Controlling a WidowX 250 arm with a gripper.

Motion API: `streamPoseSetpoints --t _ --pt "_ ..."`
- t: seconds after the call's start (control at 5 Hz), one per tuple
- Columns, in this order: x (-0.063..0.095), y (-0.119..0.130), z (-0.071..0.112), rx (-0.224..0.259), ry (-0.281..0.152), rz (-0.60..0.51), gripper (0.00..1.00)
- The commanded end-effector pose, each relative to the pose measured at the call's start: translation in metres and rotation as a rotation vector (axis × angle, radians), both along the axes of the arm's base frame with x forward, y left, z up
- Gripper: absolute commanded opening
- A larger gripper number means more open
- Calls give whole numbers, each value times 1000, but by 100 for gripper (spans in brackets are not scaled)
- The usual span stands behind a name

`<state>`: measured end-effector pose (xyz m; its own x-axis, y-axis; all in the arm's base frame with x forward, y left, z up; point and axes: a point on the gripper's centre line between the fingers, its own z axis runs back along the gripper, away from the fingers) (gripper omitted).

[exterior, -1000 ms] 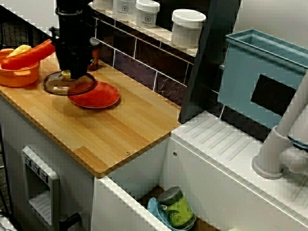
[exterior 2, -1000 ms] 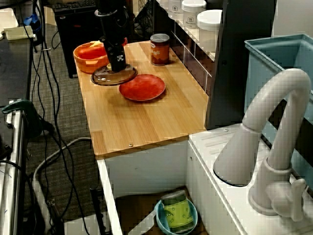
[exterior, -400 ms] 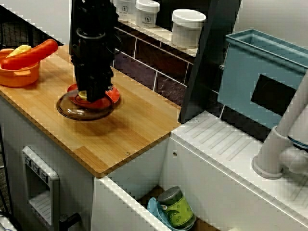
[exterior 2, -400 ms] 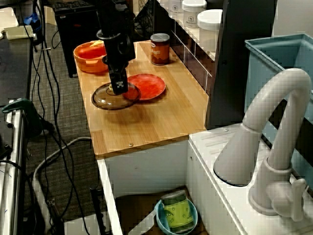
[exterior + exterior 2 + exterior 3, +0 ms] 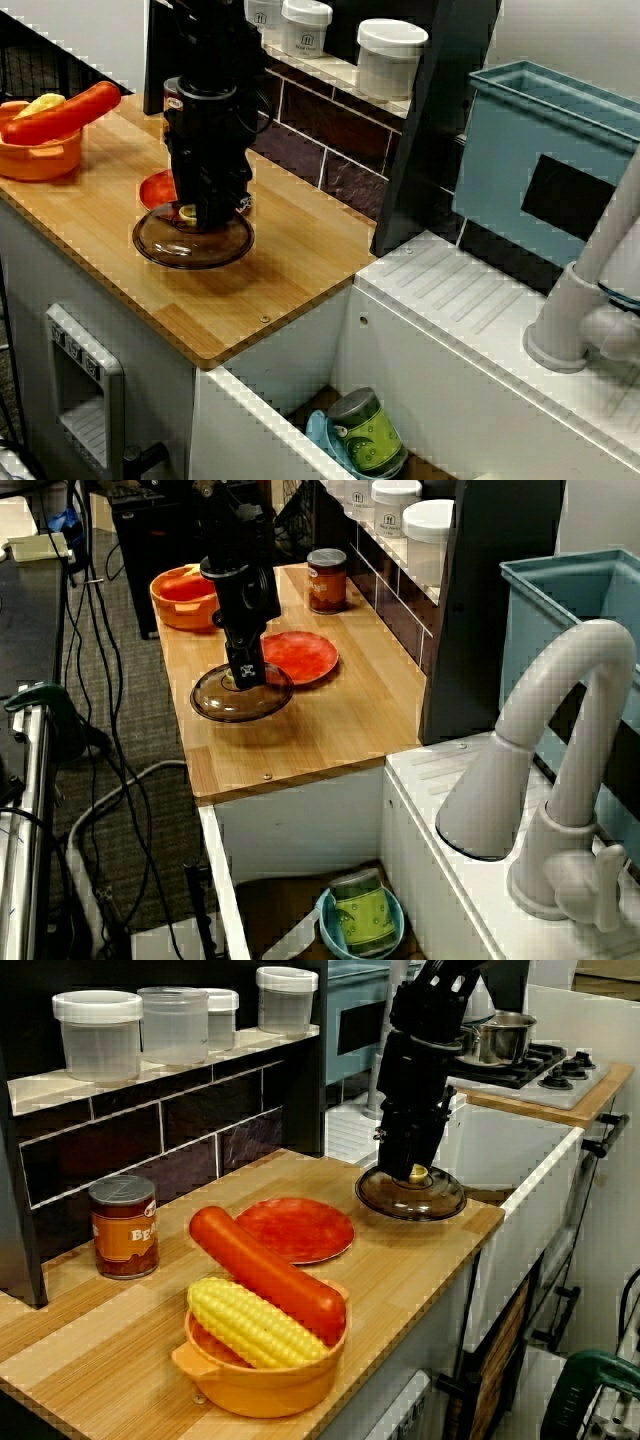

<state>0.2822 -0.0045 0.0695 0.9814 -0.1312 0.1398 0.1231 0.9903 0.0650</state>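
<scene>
While the black gripper [image 5: 205, 207] is clamped on the yellow knob [image 5: 418, 1173] of a brown glass lid [image 5: 193, 243], the lid sits left of centre in the view from above. It is on or just above the wooden counter [image 5: 300, 265], and contact is unclear. 1 red plate [image 5: 295, 1228] lies just behind it, and an orange bowl [image 5: 35, 158] is at far left.

The gripper [image 5: 203, 210] clamps the knob of the glass lid [image 5: 193, 244]; the red plate [image 5: 155, 188] lies just behind, partly hidden.
</scene>
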Motion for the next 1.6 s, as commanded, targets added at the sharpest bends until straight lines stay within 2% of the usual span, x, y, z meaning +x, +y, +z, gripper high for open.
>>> streamPoseSetpoints --t 0.0,0.2,0.6,0.8,1.0,1.4 --pt "10 -24 -4 2 -5 -9 0" --pt "11 -33 -13 2 -22 -16 0" --pt "18 -30 -20 14 -11 -4 0" --pt "20 -28 -19 35 -19 -6 100" --pt "21 -25 -16 30 -11 2 100" --pt "14 -7 9 -14 11 56 100"
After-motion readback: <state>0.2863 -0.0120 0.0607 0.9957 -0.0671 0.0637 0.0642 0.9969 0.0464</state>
